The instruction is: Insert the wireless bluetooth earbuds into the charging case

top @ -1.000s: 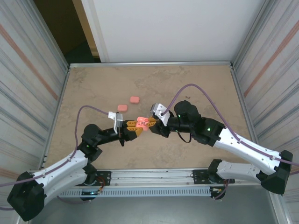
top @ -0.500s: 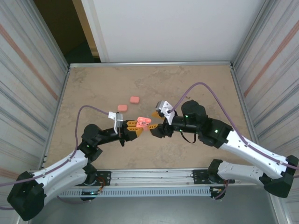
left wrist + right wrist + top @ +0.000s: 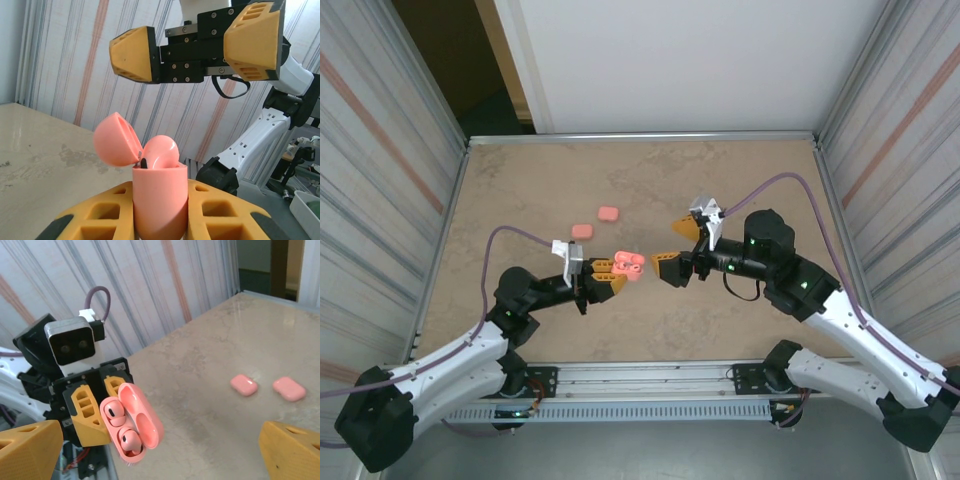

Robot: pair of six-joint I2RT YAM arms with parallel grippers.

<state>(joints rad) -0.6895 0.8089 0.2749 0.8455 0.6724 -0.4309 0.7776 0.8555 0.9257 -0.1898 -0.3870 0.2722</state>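
Left gripper [image 3: 608, 276]: jaws clenched on the lower body of the charging case [image 3: 134, 430], one yellow finger [image 3: 90, 220] pressed to each side of it. Case held at the near-middle of the counter [image 3: 740, 180].

Case lid [image 3: 115, 140]: hinged open, tilted back to one side, inner face bare and smooth.

Contents: two earbuds [image 3: 114, 412] sit side by side in the case's wells, rounded heads up. From the left wrist view one pink dome shows just above the case rim.

Right gripper [image 3: 677, 248]: jaws released, spread wide, nothing between them. It hangs just beside the open case on the right, apart from it, with the jaw tips pointing toward the left gripper.

Further back on the counter, left of centre: two closed pink cases [image 3: 608, 213], [image 3: 582, 231], lying flat, near each other but not touching, well apart from both grippers. Their contents cannot be told.
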